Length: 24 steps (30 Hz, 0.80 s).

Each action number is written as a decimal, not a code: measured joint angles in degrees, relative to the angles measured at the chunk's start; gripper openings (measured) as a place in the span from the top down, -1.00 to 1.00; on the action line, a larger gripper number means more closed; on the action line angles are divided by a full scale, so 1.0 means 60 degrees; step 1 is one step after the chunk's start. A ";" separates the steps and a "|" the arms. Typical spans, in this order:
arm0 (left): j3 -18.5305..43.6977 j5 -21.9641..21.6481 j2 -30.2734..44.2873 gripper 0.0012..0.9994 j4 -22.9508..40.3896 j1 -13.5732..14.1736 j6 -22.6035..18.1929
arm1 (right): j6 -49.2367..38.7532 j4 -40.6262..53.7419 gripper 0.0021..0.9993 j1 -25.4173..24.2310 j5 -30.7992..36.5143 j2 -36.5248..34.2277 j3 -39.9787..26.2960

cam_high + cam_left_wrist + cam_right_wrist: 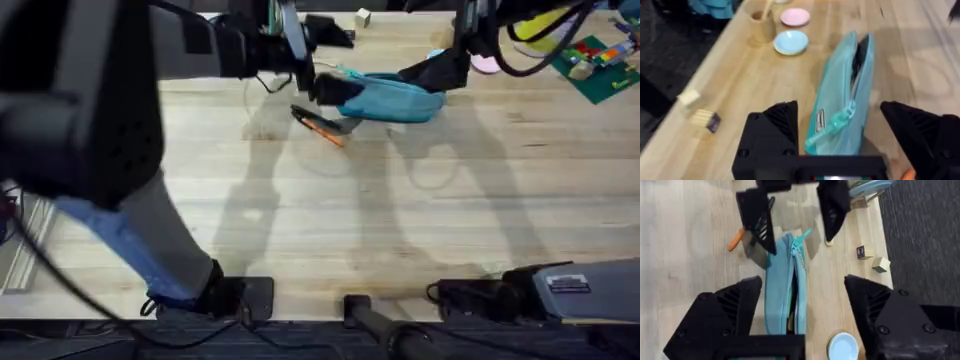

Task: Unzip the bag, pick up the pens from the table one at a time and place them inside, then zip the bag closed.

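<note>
- Teal bag lying lengthwise on the far part of the light wooden worktop, a little right of centre.
- Zipper partly undone: slit gaping dark along the bag in the right wrist view, teal pull tab hanging loose at one end in the left wrist view.
- Left pincer at the bag's left end, fingers spread wide, one black finger on each side of the bag's end, pull tab between them; cannot tell whether touching the fabric.
- Right pincer at the bag's right end, spread wide too, black fingers straddling the bag without pinching it.
- Left pincer also visible in the right wrist view, open over the bag's other end.
- Orange pen with dark tip lying on the worktop just near of the bag's left end, slanted; orange tip peeking out beside the left finger.
- Dark pen seemingly right alongside the orange one, too blurred to be sure.
- Light-blue dish and pink dish resting on the worktop beyond the bag, beside a small wooden cup.
- Small wooden blocks near the worktop edge, well apart from the bag.
</note>
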<state>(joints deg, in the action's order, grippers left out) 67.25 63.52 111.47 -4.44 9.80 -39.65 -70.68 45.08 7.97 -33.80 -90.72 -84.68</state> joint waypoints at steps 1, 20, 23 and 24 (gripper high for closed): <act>0.0001 -0.0117 -0.0308 -0.99 0.0179 -0.0014 0.0209 | 0.0000 0.0000 -0.99 0.0000 -0.0004 0.0000 0.0000; 0.0025 -0.2493 -0.4811 -0.99 0.6810 -0.0229 0.0908 | 0.0000 0.0004 -0.99 0.0000 -0.0002 0.0000 0.0000; 0.0025 -0.2532 -0.5269 -0.99 0.6997 -0.0229 0.0905 | 0.0000 0.0004 -0.99 0.0000 0.0000 0.0000 0.0000; 0.0025 -0.2534 -0.5400 -0.99 0.7082 -0.0229 0.0905 | 0.0005 0.0004 -0.99 0.0000 0.0000 0.0000 0.0000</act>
<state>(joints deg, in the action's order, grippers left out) 67.40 48.31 79.07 38.05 8.43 -34.22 -70.65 45.10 7.97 -33.80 -90.72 -84.68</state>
